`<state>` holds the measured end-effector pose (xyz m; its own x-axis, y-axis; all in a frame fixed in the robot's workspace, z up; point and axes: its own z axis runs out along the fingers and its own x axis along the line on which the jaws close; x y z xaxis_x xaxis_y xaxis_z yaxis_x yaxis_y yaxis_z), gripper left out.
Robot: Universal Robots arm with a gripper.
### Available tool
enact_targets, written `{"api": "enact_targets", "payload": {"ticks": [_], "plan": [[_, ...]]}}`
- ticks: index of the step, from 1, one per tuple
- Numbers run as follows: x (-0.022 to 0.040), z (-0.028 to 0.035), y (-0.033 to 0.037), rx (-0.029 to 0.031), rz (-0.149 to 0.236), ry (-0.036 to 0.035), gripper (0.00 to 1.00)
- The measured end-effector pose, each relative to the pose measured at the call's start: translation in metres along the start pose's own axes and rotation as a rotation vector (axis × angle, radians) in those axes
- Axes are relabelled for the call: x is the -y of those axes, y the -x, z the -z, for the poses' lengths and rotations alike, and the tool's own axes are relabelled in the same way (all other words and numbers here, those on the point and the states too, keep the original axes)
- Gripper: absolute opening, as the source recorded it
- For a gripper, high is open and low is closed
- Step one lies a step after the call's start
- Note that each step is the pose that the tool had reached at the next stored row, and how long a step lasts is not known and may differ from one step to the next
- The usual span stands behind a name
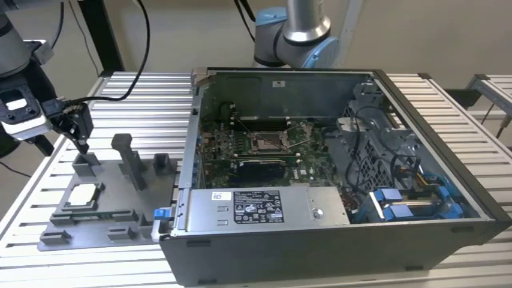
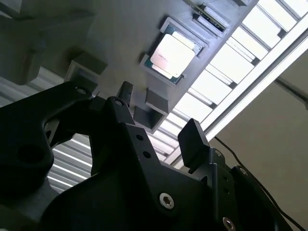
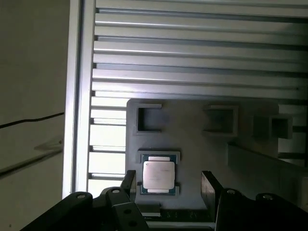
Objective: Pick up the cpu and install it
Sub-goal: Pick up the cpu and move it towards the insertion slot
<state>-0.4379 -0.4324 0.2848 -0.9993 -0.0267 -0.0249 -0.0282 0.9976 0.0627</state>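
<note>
The cpu (image 1: 84, 193) is a small square chip with a pale metal top, lying flat in a recess of the grey fixture tray (image 1: 104, 231) at the exterior view's left. It shows in both wrist views (image 2: 172, 54) (image 3: 159, 174). My gripper (image 1: 81, 143) hangs above the tray's far end, over a grey block and apart from the chip. Its two black fingers stand open with nothing between them (image 2: 159, 118) (image 3: 168, 183). The motherboard socket (image 1: 268, 143) sits in the middle of the open computer case (image 1: 448, 180).
Upright grey posts (image 1: 129, 159) and small blocks rise from the tray beside the chip. The case wall (image 1: 189, 138) stands just to the tray's right in the exterior view. A second arm's base (image 1: 292, 36) stands behind the case. Black cables (image 1: 140, 48) hang over the slatted table.
</note>
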Motion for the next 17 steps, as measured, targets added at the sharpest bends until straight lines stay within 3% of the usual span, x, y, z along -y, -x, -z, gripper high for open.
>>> {"api": "enact_targets", "payload": {"ticks": [8,17], "plan": [[0.0013,-0.0021,-0.0002,0.0004,-0.005,-0.0001,1.0],[0.0067,-0.0121,-0.0005,0.0015,-0.017,-0.0002,1.0]]}}
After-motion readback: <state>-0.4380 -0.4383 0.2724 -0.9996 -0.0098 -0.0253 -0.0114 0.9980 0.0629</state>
